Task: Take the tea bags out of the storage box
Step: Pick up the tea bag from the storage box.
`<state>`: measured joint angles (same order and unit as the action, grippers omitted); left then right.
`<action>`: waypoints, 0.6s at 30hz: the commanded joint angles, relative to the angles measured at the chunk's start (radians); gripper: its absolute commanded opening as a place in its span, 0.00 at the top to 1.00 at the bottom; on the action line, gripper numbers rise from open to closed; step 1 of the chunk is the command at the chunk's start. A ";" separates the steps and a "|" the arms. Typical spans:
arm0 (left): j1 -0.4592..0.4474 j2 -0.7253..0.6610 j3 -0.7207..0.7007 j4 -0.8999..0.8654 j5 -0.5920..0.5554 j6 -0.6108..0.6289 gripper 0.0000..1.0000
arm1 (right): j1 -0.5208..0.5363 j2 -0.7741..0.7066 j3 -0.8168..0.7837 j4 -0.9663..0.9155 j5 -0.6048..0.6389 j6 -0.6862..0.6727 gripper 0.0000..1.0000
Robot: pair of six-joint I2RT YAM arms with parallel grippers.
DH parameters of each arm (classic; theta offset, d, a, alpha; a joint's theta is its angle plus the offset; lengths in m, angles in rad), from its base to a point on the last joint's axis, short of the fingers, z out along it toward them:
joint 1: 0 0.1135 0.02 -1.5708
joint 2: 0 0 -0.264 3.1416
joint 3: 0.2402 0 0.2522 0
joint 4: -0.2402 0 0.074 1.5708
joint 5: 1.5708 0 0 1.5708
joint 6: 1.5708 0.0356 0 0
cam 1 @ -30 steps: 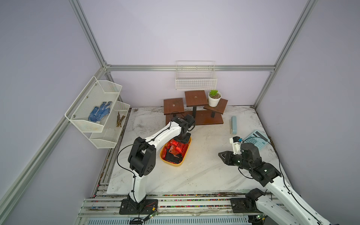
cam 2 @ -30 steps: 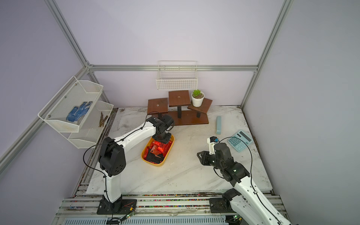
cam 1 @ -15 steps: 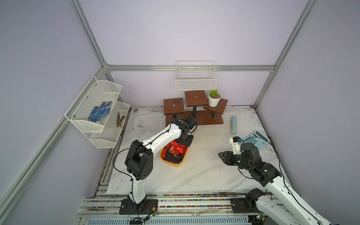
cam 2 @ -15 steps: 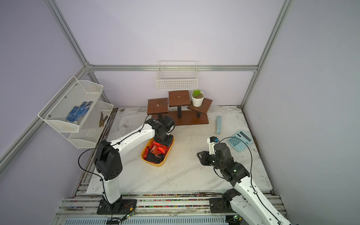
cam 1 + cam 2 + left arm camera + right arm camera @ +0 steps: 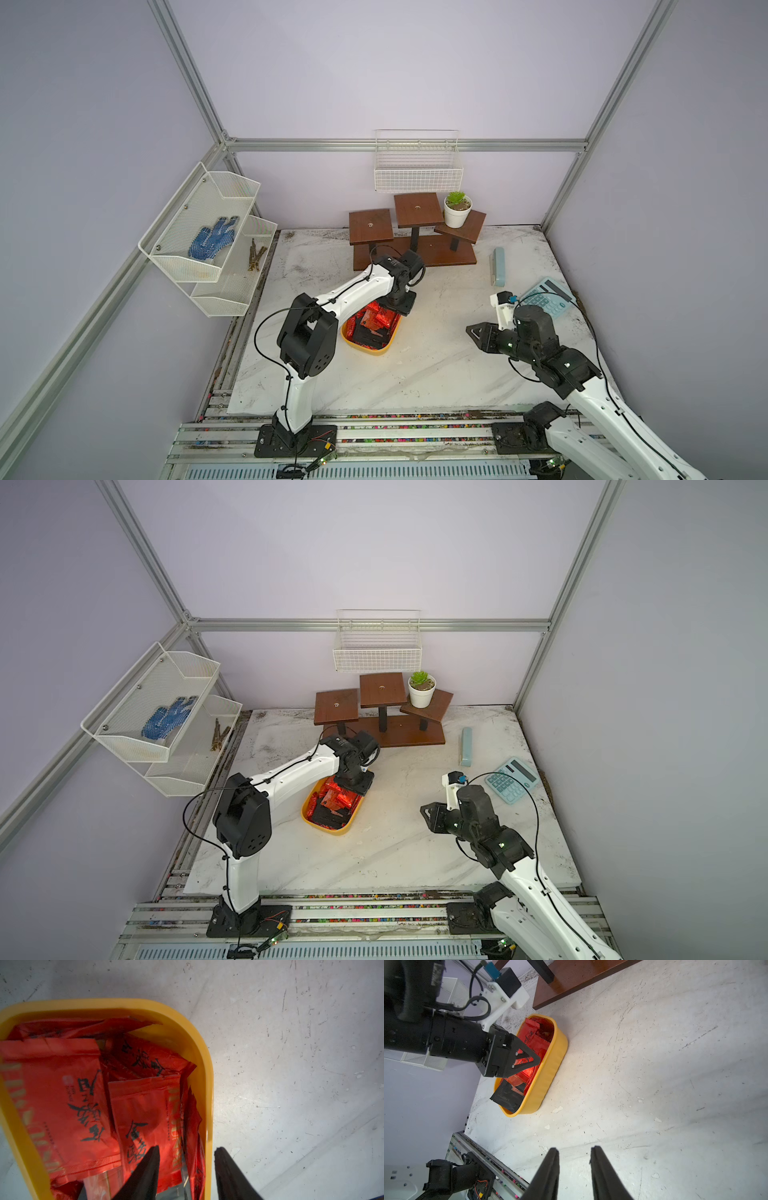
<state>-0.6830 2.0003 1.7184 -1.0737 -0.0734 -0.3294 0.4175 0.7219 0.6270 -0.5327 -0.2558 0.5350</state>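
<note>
many crinkled red foil tea bags (image 5: 62, 1095), rounded yellow plastic storage box (image 5: 208, 1084)

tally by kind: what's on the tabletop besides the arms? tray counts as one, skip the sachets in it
yellow storage box: 1
wooden stand: 1
potted plant, on the stand: 1
calculator: 1
pale blue case: 1
Total: 5

Left arm (image 5: 353, 291): stretched over the yellow tray (image 5: 208, 1084), wrist pointing down. Left gripper (image 5: 186, 1149): jaws apart, empty, astride the tray's wall. Right arm (image 5: 598, 399): well apart from the tray. Right gripper (image 5: 574, 1149): jaws parted, empty, facing the tray.
</note>
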 commanded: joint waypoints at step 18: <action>-0.003 0.054 0.052 0.006 -0.012 0.009 1.00 | 0.008 -0.016 0.007 -0.016 0.017 -0.007 0.68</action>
<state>-0.6830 2.0541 1.7378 -1.0676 -0.0769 -0.3248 0.4175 0.7216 0.6270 -0.5354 -0.2543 0.5346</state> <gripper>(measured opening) 0.049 0.323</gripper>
